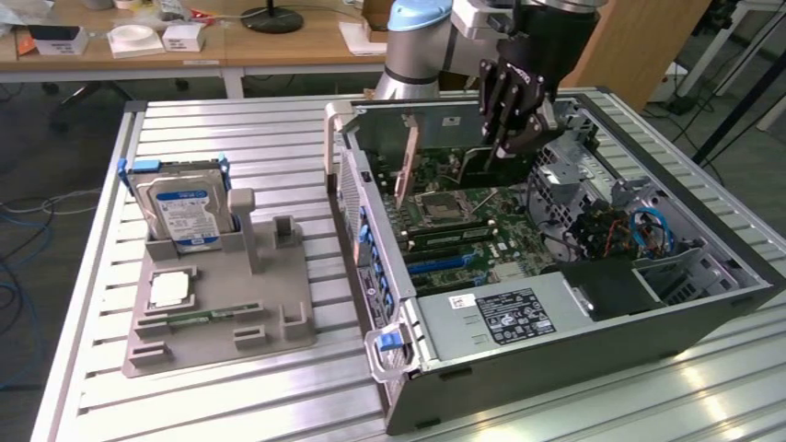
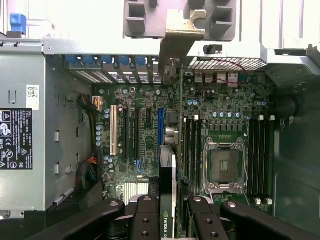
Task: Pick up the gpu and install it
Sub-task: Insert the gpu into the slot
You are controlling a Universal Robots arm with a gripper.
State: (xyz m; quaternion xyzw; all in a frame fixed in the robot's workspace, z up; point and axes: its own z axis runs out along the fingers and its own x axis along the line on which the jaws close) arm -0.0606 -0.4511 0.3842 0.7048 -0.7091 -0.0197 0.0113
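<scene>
Claw (image 1: 513, 143) is closed on the gpu (image 2: 173, 165), held on edge over the motherboard (image 1: 479, 235) inside the open case (image 1: 590, 368). In the exterior view the hard drive (image 1: 184, 207) stands at the case's nine o'clock.

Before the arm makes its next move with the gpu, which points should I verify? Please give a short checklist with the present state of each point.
1. gpu gripped between the fingers: ok.
2. gpu inside the open case, over the motherboard: ok.
3. Its bracket turned toward the case's rear wall: ok.
4. Card edge lined up with a slot: cannot tell.
5. Card pushed fully down into a slot: cannot tell.
6. Hard drive standing in the grey holder, outside the case: ok.
</scene>
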